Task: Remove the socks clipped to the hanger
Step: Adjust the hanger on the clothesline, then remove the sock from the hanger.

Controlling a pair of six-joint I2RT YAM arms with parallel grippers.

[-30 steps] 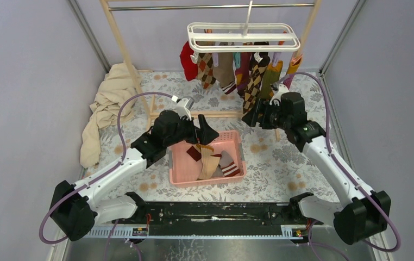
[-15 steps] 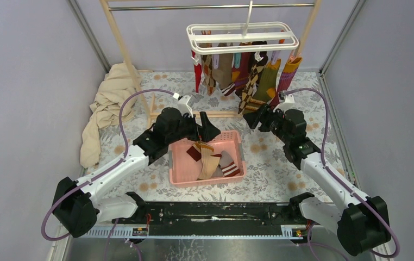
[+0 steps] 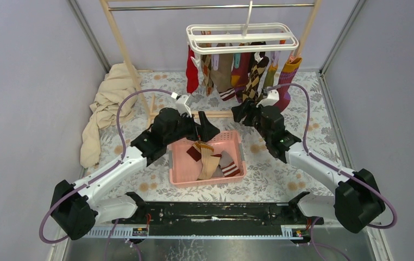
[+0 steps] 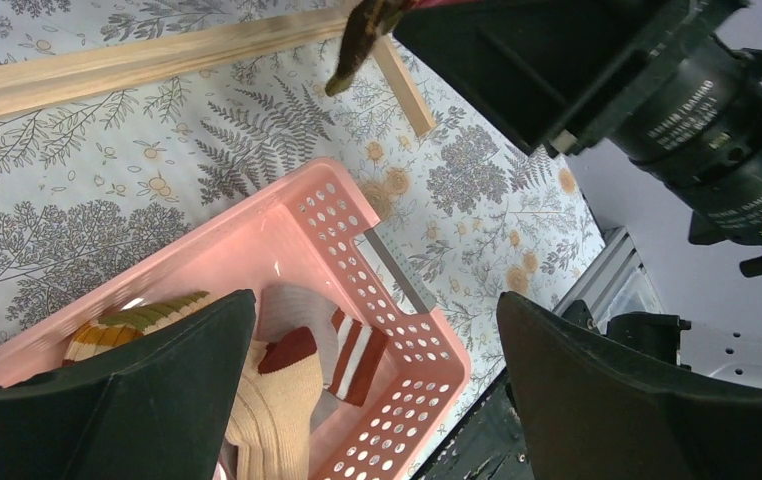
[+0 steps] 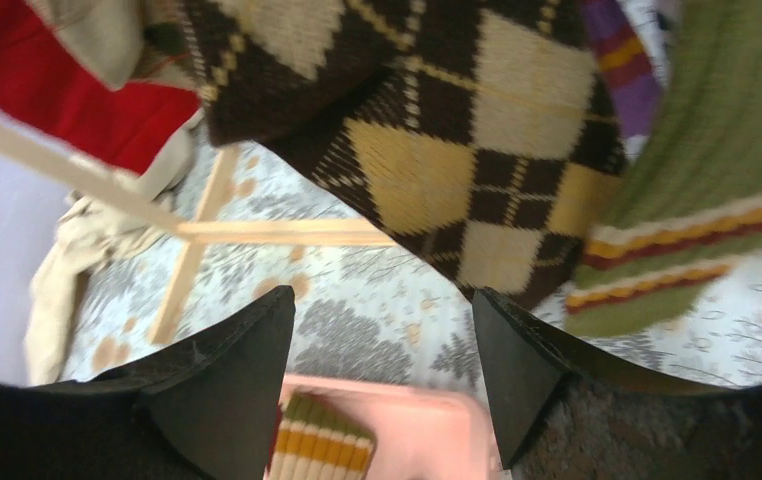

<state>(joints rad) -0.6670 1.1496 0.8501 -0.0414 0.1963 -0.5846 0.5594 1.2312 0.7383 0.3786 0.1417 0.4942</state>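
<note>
I hold my left gripper (image 4: pixel 377 370) fully spread, nothing between its fingers, and the left arm (image 3: pixel 112 169) is stretched forward. My right gripper (image 5: pixel 382 385) is parted too, empty between the fingers, with the right arm (image 3: pixel 314 163) extended forward.

The table (image 3: pixel 281 163) was covered w/ a pale cloth printed w/ grey ferns & orange flowers. A pink perforated basket (image 3: pixel 207 182) stood on it approx. in the middle, a bit toward the front. At the left side, close to the wall, lay a crumpled beige cloth (image 3: pixel 107 103). The wooden rack (image 3: pixel 126 54) stood at the back; its low cross bar (image 4: pixel 137 62) lay flat on the print, near the basket's far side. A black rail (image 3: pixel 215 212) ran along the front edge.
</note>
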